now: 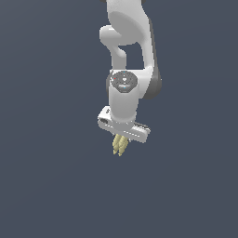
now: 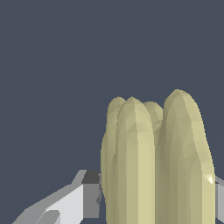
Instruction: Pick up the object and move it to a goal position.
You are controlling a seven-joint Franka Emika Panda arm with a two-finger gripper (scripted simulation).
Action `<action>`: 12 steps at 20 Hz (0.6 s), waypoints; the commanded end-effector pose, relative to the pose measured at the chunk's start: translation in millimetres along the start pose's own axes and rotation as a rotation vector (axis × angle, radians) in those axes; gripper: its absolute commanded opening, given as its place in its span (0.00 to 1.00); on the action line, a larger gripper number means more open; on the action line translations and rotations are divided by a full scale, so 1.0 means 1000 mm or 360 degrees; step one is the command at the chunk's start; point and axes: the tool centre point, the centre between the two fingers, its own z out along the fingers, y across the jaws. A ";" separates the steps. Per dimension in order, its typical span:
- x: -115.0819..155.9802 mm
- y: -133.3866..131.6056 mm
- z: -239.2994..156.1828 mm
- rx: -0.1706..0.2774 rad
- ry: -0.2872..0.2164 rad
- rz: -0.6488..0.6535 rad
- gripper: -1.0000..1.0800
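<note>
The object [image 1: 120, 145] is a small pale yellow bunch of banana-like lobes. It hangs below the white gripper [image 1: 122, 139] in the exterior view, lobes pointing down. The gripper is shut on it and holds it in the air against the plain dark background. In the wrist view the object [image 2: 153, 162] fills the space between the two fingers; one grey-white finger [image 2: 83, 199] shows on one side of it, the other only at the frame's edge [image 2: 220, 192]. The lobes hide the gripper's fingertips in the exterior view.
The white arm [image 1: 128, 51] rises straight above the gripper to the top of the exterior view. Only a plain dark blue-grey background shows around it.
</note>
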 end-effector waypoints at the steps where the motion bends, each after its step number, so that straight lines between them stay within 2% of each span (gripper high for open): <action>1: 0.014 0.020 -0.016 0.0001 0.0001 0.0001 0.00; 12: 0.079 0.106 -0.087 0.0001 0.0001 0.0000 0.00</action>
